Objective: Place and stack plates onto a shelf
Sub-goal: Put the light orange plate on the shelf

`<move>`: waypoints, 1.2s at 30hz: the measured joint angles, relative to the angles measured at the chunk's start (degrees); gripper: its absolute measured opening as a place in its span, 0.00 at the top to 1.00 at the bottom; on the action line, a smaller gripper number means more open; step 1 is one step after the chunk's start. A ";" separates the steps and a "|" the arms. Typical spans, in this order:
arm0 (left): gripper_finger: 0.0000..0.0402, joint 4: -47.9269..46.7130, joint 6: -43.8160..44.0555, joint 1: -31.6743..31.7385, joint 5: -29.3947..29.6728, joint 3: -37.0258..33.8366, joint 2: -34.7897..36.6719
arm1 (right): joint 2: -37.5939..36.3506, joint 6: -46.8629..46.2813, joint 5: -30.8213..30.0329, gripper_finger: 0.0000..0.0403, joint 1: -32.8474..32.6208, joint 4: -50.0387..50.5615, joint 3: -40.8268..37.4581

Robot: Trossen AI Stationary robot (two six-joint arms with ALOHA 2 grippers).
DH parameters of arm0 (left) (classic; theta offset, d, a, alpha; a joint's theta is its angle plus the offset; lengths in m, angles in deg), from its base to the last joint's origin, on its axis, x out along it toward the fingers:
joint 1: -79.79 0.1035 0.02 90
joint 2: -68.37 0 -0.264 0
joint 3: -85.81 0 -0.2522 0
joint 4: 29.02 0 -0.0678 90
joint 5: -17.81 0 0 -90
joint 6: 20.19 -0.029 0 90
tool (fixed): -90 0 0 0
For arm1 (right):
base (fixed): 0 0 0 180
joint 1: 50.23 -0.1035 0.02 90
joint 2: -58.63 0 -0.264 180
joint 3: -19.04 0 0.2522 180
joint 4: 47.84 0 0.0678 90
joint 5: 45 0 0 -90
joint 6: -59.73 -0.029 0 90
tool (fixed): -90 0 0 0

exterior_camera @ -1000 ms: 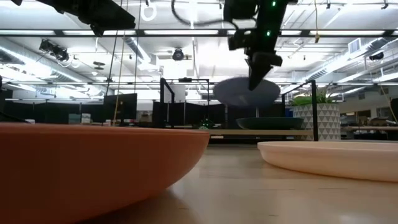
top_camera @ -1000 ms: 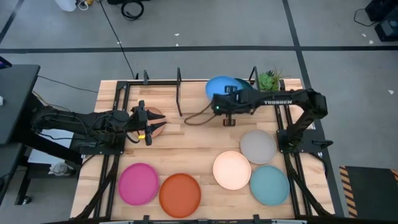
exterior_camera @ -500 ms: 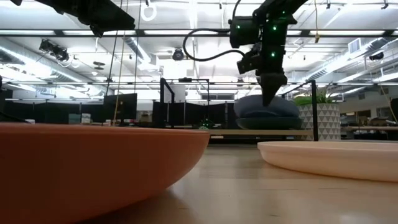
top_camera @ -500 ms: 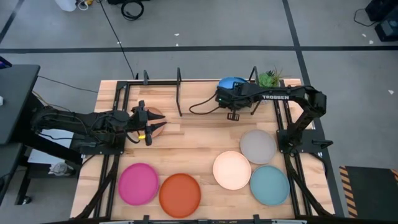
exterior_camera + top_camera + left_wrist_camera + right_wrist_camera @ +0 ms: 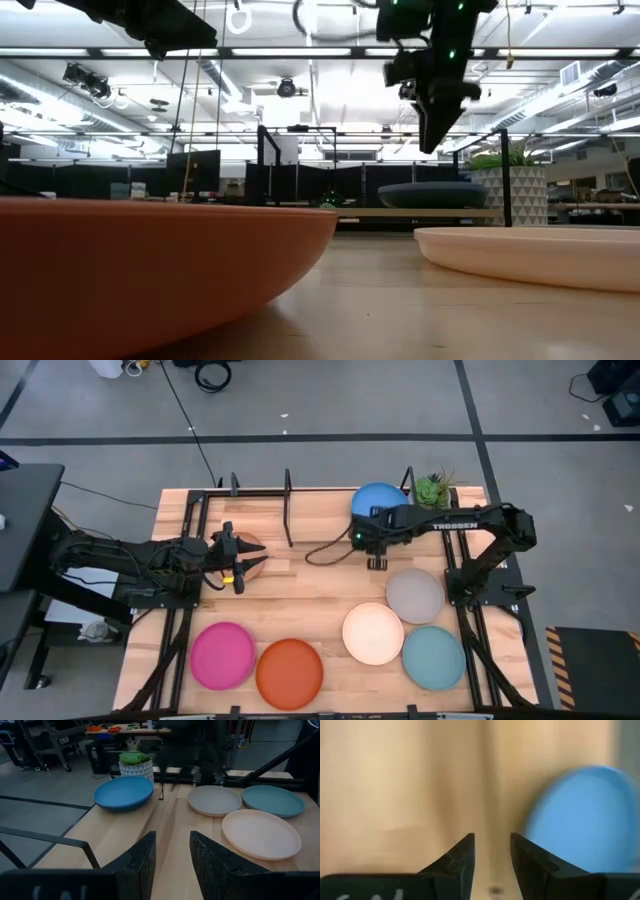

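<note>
Right pincer [image 5: 377,563], fingers slightly parted and empty, hangs just clear of the blue plate [image 5: 378,499], which rests on the shelf [image 5: 288,510]; left pincer [image 5: 237,565] waits, narrowly open, well apart.

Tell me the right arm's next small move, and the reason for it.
Probably swing the right tool toward the grey plate and start lowering onto its rim. The blue plate already sits at the shelf end beside the plant, and the tool hangs empty above the table, jaws slightly apart. That plate looks nearest.
</note>
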 joint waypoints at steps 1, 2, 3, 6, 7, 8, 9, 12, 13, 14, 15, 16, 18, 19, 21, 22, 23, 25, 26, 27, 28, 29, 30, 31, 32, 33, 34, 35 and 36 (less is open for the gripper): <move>0.68 -0.01 0.33 0.00 0.00 0.00 0.01 | 0.07 -0.59 2.03 0.68 -1.00 0.02 -0.03; 0.68 -0.05 0.35 0.00 0.00 0.00 0.01 | 0.24 -1.03 3.65 0.68 -2.12 -0.12 -0.28; 0.68 -0.08 0.42 0.00 0.00 0.00 0.01 | 0.42 -1.15 5.11 0.67 -3.19 -0.11 -0.63; 0.68 -0.10 0.42 0.00 0.00 0.00 0.00 | 0.52 -1.17 10.31 0.67 -6.48 -3.34 -3.21; 0.68 -0.11 0.43 0.00 0.00 0.00 -0.01 | 0.52 -0.89 12.19 0.67 -7.47 -5.27 -4.29; 0.68 -0.11 0.42 0.00 0.00 0.00 -0.01 | 0.55 -0.80 13.80 0.66 -8.40 -6.50 -5.25; 0.68 -0.10 0.42 0.00 0.00 0.00 -0.01 | 0.55 -0.78 15.28 0.66 -9.30 -7.38 -6.24; 0.68 -0.08 0.42 0.00 0.00 0.00 -0.01 | 0.55 -0.82 18.39 0.64 -11.51 -12.56 -9.18; 0.68 -0.04 0.40 0.00 0.00 0.00 0.00 | 0.55 -0.90 18.69 0.63 -12.14 -13.61 -9.96; 0.68 -0.03 0.40 0.00 0.00 0.00 -0.01 | 0.55 -1.32 18.68 0.62 -12.80 -14.47 -10.60; 0.68 -0.05 0.40 0.00 0.00 0.00 -0.01 | 0.55 -1.87 18.68 0.61 -13.34 -15.96 -11.28; 0.68 -0.05 0.40 0.00 0.00 0.00 -0.01 | 0.55 -2.40 18.68 0.61 -13.87 -17.59 -11.99; 0.68 -0.03 0.35 0.00 0.00 0.00 -0.01 | 0.57 -3.62 18.70 0.60 -14.92 -19.39 -13.38; 0.68 -0.03 0.33 0.00 0.00 0.00 -0.01 | 0.57 -4.32 18.68 0.60 -15.44 -19.85 -13.88; 0.68 0.01 0.30 0.00 0.01 0.00 -0.01 | 0.57 -5.37 18.60 0.60 -16.35 -21.39 -14.77; 0.68 0.00 0.29 0.00 0.00 0.00 0.01 | 0.57 -5.92 18.21 0.60 -16.75 -22.17 -15.32; 0.68 0.01 0.30 0.00 0.00 0.00 -0.01 | 0.57 -6.46 17.67 0.61 -17.07 -22.52 -15.82; 0.68 0.01 0.31 0.00 0.00 0.00 -0.01 | 0.57 -7.66 17.30 0.61 -17.41 -23.44 -16.79; 0.68 -0.01 0.29 0.00 0.00 0.00 -0.01 | 0.57 -8.15 17.30 0.62 -17.45 -24.30 -17.35; 0.68 0.00 0.31 0.00 0.00 0.00 -0.01 | 0.57 -8.61 17.29 0.62 -17.43 -24.87 -17.90; 0.68 0.01 0.31 0.00 0.00 0.00 -0.01 | 0.57 -9.13 17.20 0.62 -17.41 -25.23 -18.48; 0.68 0.01 0.31 0.00 0.00 0.00 -0.01 | 0.57 -9.48 17.05 0.62 -17.41 -25.45 -18.93; 0.68 0.01 0.31 0.00 0.00 0.00 -0.01 | 0.57 -9.70 17.04 0.63 -17.41 -25.83 -19.26; 0.68 0.01 0.31 0.00 0.00 0.00 -0.01 | 0.57 -9.80 16.99 0.63 -17.41 -26.25 -19.65; 0.68 0.01 0.31 0.00 0.00 0.00 -0.01 | 0.57 -9.85 16.99 0.63 -17.41 -26.84 -20.17; 0.68 0.01 0.31 0.00 0.00 0.00 0.00 | 0.57 -10.12 16.99 0.63 -17.41 -27.38 -20.81; 0.68 0.01 0.31 0.00 0.00 0.00 0.01 | 0.57 -10.54 16.99 0.63 -17.41 -28.06 -21.57; 0.68 0.01 0.31 0.00 0.00 0.00 0.00 | 0.57 -10.90 16.99 0.63 -17.39 -28.90 -22.27; 0.68 0.01 0.31 0.00 0.00 0.00 -0.01 | 0.57 -11.18 16.98 0.63 -17.37 -29.52 -22.85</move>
